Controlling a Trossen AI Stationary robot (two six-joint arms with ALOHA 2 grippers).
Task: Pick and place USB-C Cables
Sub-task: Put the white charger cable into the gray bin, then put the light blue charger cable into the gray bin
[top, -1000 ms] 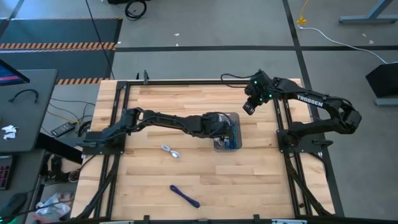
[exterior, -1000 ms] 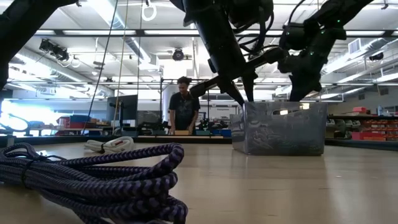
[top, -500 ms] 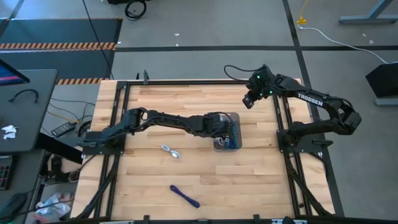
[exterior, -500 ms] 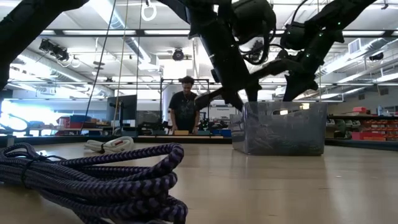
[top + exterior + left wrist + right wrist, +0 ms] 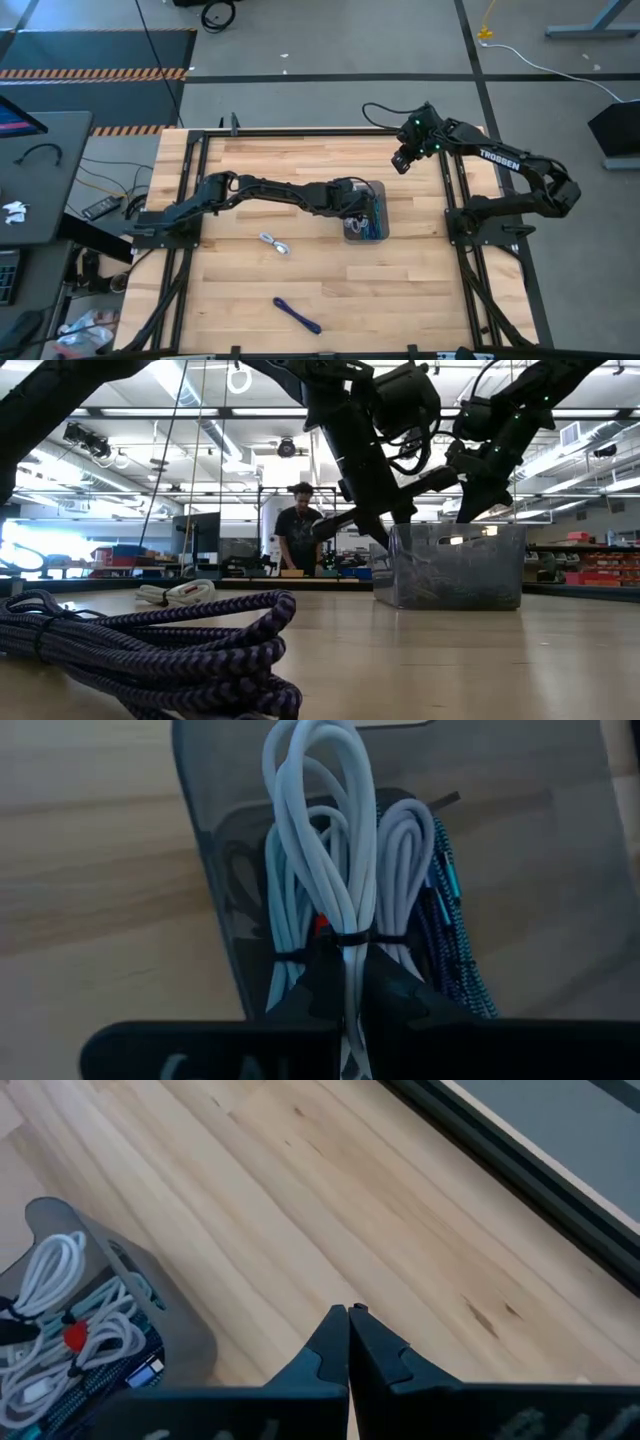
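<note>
White cable bundle (image 5: 335, 870) clamped at tie band in left gripper (image 5: 343, 982), directly above grey tray (image 5: 520, 910) holding other cables; long axis runs straight out from fingers. Right gripper (image 5: 348, 1342) closed, empty, farther off.

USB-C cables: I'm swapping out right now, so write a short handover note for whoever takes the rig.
Left gripper: over the grey tray, shut on a white cable bundle not yet released.
Right gripper: shut and empty, above bare table near the far right corner.
Done: several cables lie in the tray, white, teal and dark blue, one with a red tip.
Left: the white/silver cable mid-table and the dark blue-purple cable near the front edge remain out on the table.
</note>
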